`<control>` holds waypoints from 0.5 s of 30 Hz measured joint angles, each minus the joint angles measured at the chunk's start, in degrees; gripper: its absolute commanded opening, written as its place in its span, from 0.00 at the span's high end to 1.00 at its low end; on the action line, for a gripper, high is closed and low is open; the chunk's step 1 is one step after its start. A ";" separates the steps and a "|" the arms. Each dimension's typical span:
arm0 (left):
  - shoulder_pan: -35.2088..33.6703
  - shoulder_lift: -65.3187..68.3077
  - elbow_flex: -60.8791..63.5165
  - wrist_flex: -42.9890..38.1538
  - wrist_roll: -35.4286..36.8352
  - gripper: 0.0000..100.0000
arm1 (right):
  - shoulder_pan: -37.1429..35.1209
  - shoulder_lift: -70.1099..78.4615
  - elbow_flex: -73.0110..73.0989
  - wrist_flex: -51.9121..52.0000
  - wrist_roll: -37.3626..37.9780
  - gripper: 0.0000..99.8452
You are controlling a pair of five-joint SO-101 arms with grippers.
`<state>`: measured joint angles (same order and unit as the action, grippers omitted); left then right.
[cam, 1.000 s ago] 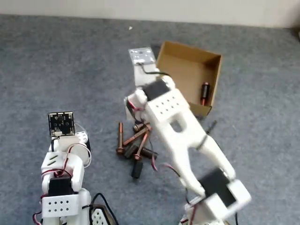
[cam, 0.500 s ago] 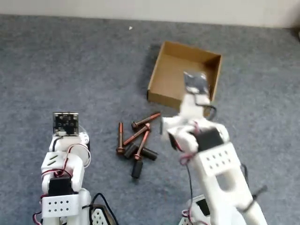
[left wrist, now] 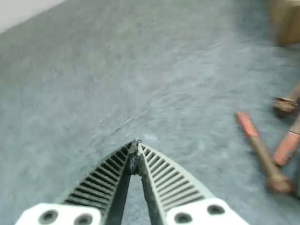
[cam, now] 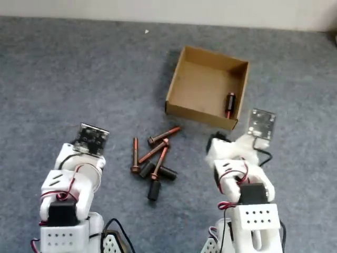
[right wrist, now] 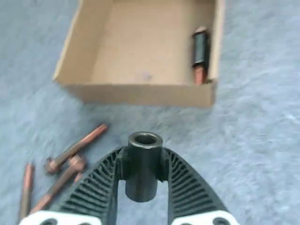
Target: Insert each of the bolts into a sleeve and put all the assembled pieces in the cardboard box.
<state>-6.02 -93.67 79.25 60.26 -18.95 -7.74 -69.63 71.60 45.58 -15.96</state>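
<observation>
My right gripper (right wrist: 143,153) is shut on a black sleeve (right wrist: 143,165), held upright above the carpet just short of the cardboard box (right wrist: 140,93). One assembled piece (right wrist: 200,52) lies in the box against its side wall, also visible as an assembled piece (cam: 230,105) in the high view. Several copper bolts (cam: 154,150) and three black sleeves (cam: 168,173) lie in a pile on the carpet between the arms. My left gripper (left wrist: 136,149) is shut and empty, low over bare carpet, with bolts (left wrist: 260,151) off to its side.
Grey carpet covers the whole floor. The cardboard box (cam: 197,113) sits at the back centre-right. The left arm (cam: 71,182) and right arm (cam: 247,184) stand at the near edge on either side of the pile.
The right arm has drawn back from over the pile and box to the near right, carrying the sleeve. The left arm has turned slightly toward the pile.
</observation>
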 measured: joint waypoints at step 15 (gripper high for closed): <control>23.12 33.14 -26.11 13.98 -1.32 0.96 | 11.87 -0.09 0.00 -0.53 0.00 1.00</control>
<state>17.10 -60.53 53.14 74.24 -20.26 4.13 -69.71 71.60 45.05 -15.96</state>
